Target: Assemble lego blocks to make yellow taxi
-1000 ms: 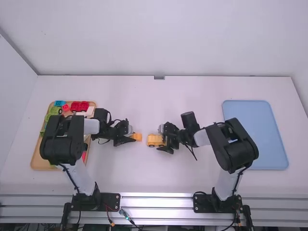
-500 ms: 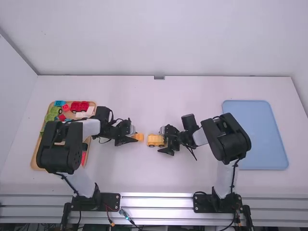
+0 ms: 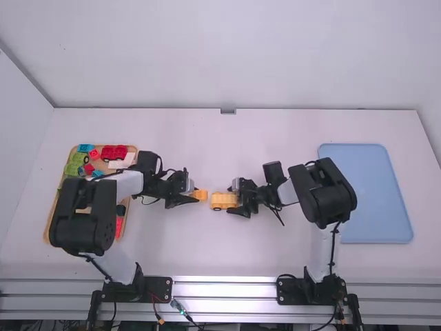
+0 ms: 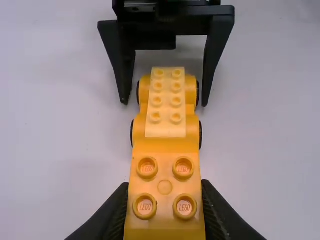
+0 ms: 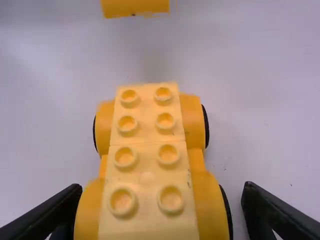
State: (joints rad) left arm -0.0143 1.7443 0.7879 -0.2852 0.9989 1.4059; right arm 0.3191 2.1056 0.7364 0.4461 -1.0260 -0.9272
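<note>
My left gripper (image 3: 191, 196) is low over the table's middle, shut on an orange-yellow block (image 3: 201, 195). In the left wrist view that block (image 4: 165, 192) shows four studs on top, clamped between the fingers of my left gripper (image 4: 165, 215). Facing it across a small gap stands a yellow car base (image 3: 222, 201) on black wheels. Around the car's far end my right gripper (image 3: 239, 200) is open. The right wrist view has the car base (image 5: 147, 150), topped by pale yellow studded bricks, between the spread fingertips of my right gripper (image 5: 162, 200), with space at both sides.
At the table's left, under the left arm, lies a wooden tray (image 3: 52, 224) with red, green, blue and other blocks. A blue tray (image 3: 379, 200) lies on the right side, beyond the right arm's elbow.
The left gripper has shifted slightly right with its block, narrowing the gap to the car. My right gripper has backed a little to the right, while the car has stayed nearly in place.
</note>
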